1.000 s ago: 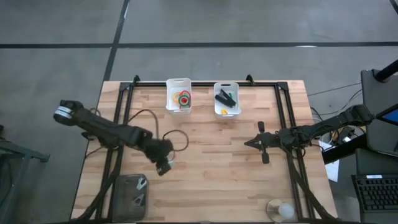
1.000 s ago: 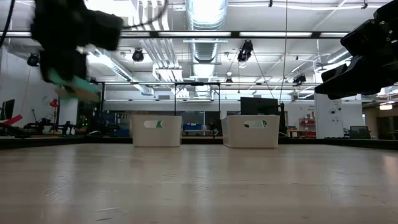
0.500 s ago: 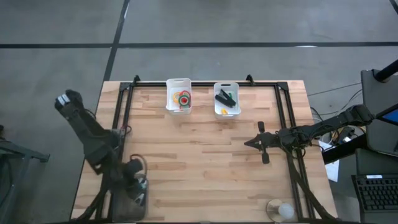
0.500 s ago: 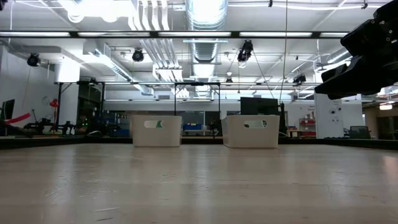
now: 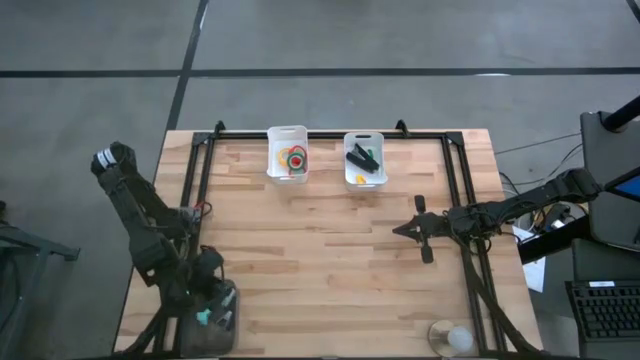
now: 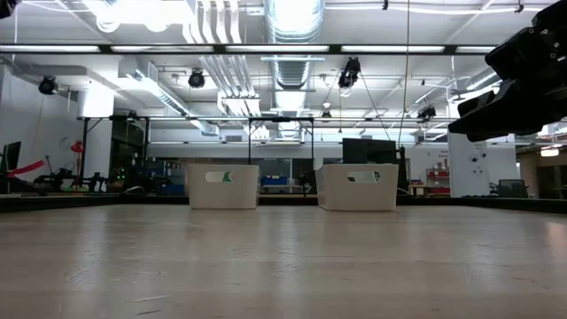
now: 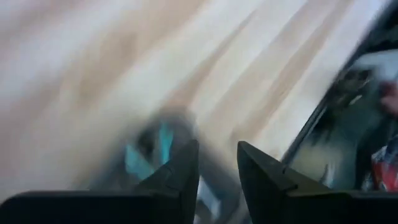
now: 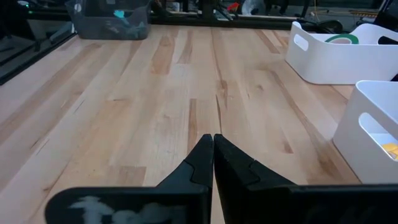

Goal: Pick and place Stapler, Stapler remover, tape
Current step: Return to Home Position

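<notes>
At the near-left corner of the pale wooden tabletop point(image 5: 320, 265), above a dark smoky plastic bin point(image 5: 228, 336): the left end effector point(image 7: 216, 148), fingers spread with nothing between them. Inside that bin, a small teal claw-shaped staple remover point(image 5: 203, 318). Out on the right side, well apart from every bin, the right end effector point(image 8: 213, 139), tips pressed together on nothing. Judged as the closing step: sorting seemingly done, left arm due to go back to rest. Calls next for a straight lift clear of the bin's wall, then folding away; no grasp needed. At the far edge, in one white plastic bin point(image 5: 348, 140), the black wedge-shaped stapler point(image 5: 362, 157), lying diagonally, long and matt; in the neighbouring white bin point(image 5: 271, 140), the coloured ring-shaped tape rolls point(image 5: 293, 157), heaped together
</notes>
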